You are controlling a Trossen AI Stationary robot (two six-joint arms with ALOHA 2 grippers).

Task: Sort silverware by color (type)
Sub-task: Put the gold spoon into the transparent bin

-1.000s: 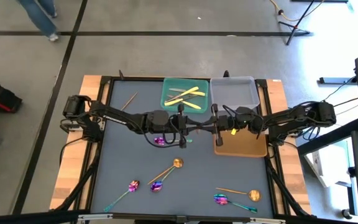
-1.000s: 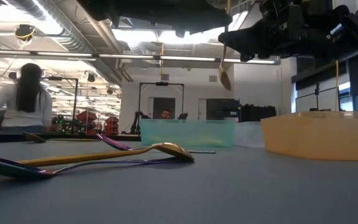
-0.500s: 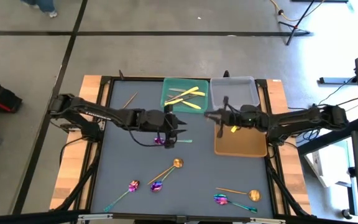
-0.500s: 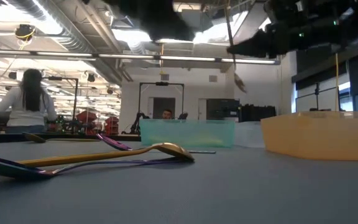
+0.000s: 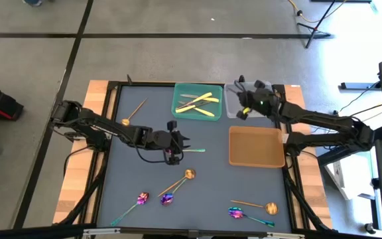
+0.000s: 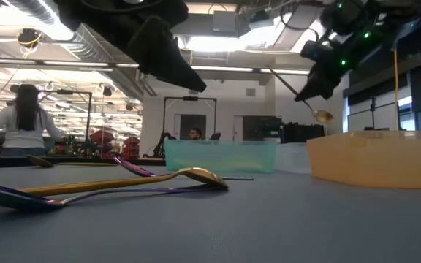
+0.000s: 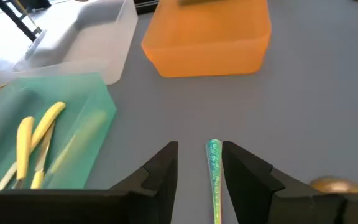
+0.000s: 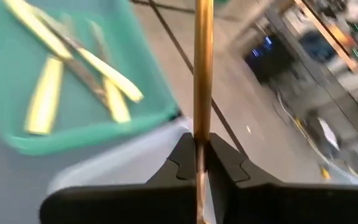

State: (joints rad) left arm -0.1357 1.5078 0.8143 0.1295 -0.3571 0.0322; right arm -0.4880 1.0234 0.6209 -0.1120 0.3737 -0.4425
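- Right gripper point(image 5: 246, 111) was clamped on a copper spoon point(image 6: 322, 115), hanging over the grey tray point(image 5: 234, 105).
- Left gripper point(image 7: 199, 163) was partly open, straddling a teal-handled spoon point(image 7: 214, 177) lying on the table point(image 5: 217, 186).
- Yellow knives point(image 5: 201, 101) sat in the green tray point(image 5: 178, 106), orange tray point(image 5: 256, 147) beside it.

Knives point(image 5: 199, 103) lie in the far tray point(image 5: 177, 106), spoons point(image 5: 178, 184) scattered on the near table point(image 5: 214, 192)
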